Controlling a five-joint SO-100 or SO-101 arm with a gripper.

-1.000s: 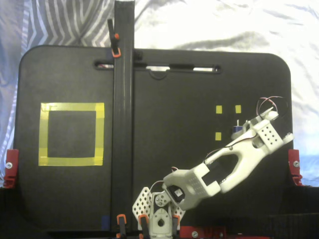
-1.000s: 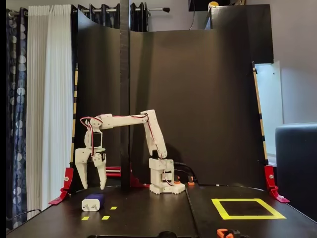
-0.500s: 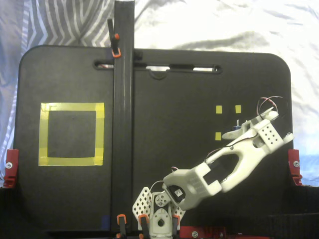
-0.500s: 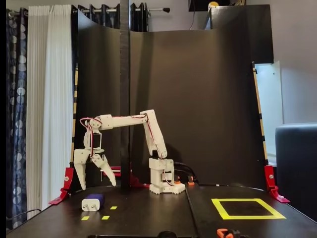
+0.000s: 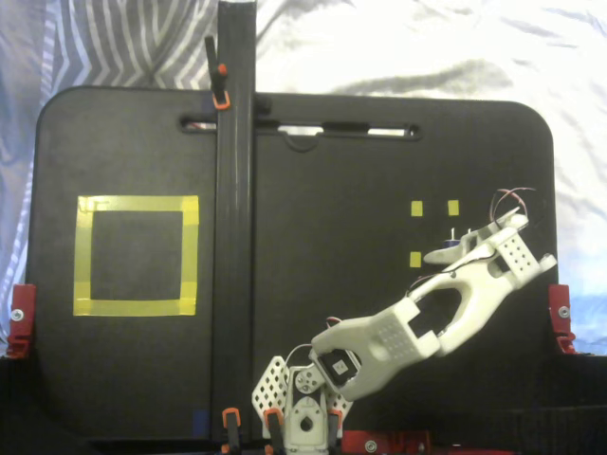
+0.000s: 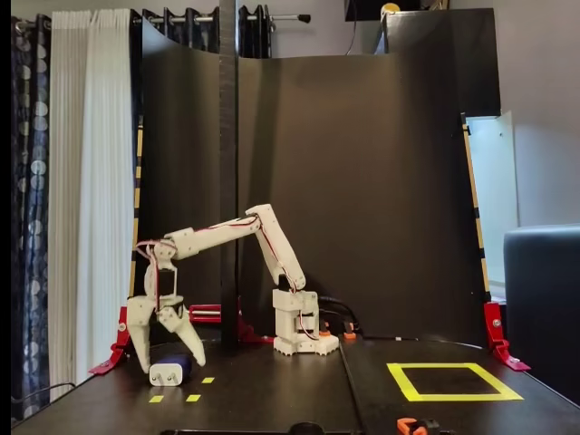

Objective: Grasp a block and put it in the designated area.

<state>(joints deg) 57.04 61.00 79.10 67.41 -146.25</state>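
The dark navy-blue block (image 6: 169,371) lies on the black table among small yellow tape squares, its pale end facing the camera. My gripper (image 6: 170,364) is lowered over it, open, with one finger on each side and a gap to the block on both. In a fixed view from above, the gripper (image 5: 471,242) covers most of the block (image 5: 453,244); only a blue bit shows. The designated area, a large hollow square of yellow tape (image 5: 137,204), lies far to the left, empty. It also shows at the right in the side fixed view (image 6: 453,396).
A tall black post (image 5: 234,190) stands between the gripper and the yellow tape square. Small yellow tape squares (image 5: 416,209) mark the block's spot. Red clamps (image 5: 560,318) hold the board's edges. The arm's base (image 6: 297,326) sits at the board's middle edge.
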